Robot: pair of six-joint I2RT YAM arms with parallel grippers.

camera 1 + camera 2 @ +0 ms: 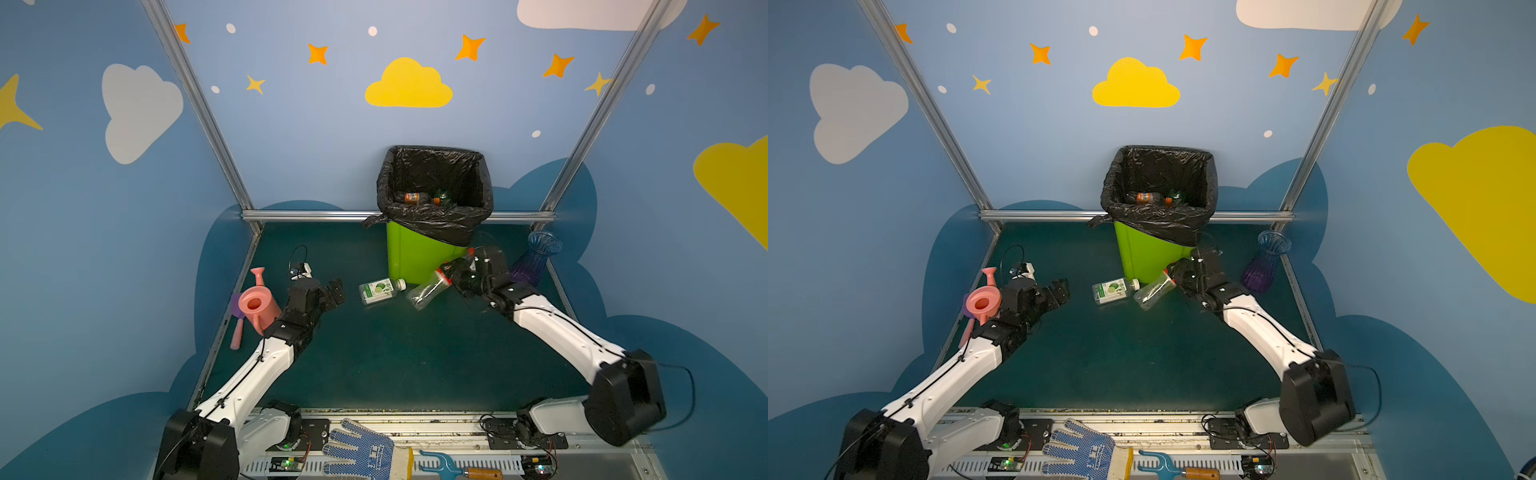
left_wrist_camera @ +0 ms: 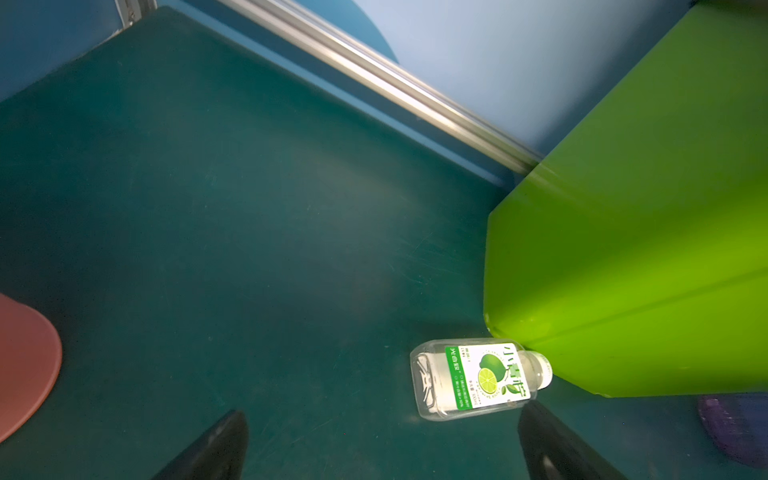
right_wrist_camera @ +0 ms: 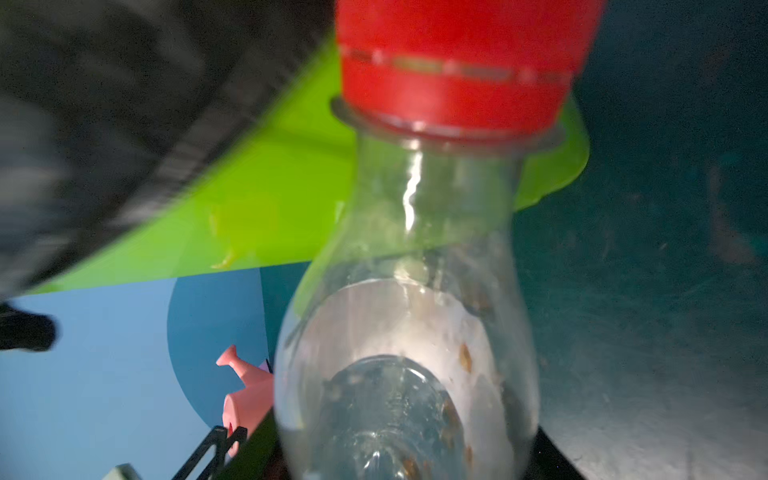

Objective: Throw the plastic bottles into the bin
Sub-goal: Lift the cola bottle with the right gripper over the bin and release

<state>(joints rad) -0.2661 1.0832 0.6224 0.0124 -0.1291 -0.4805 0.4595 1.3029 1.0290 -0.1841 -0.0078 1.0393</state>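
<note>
Bin back; bottle before it, second bottle beside; watering can left, vase right.

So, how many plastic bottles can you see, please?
4: lime-label bottle lying by the bin, red-capped bottle in the right hand, orange-label bottle and green bottle inside; more may be hidden.

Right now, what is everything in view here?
bin: one, lime green, black liner, back of mat
orange-label bottle: one, inside bin
green bottle: one, inside bin
lime-label bottle: one, clear, lying at bin's foot
red-capped bottle: one, clear, in right gripper
watering can: one, pink, left edge
pink-handled tool: one, purple head, beside watering can
vase: one, blue-purple, right of bin
glove: one, blue-white, front edge
hand rake: one, blue, wooden handle, front edge
left gripper: open, empty, beside watering can
right gripper: shut on red-capped bottle
</note>
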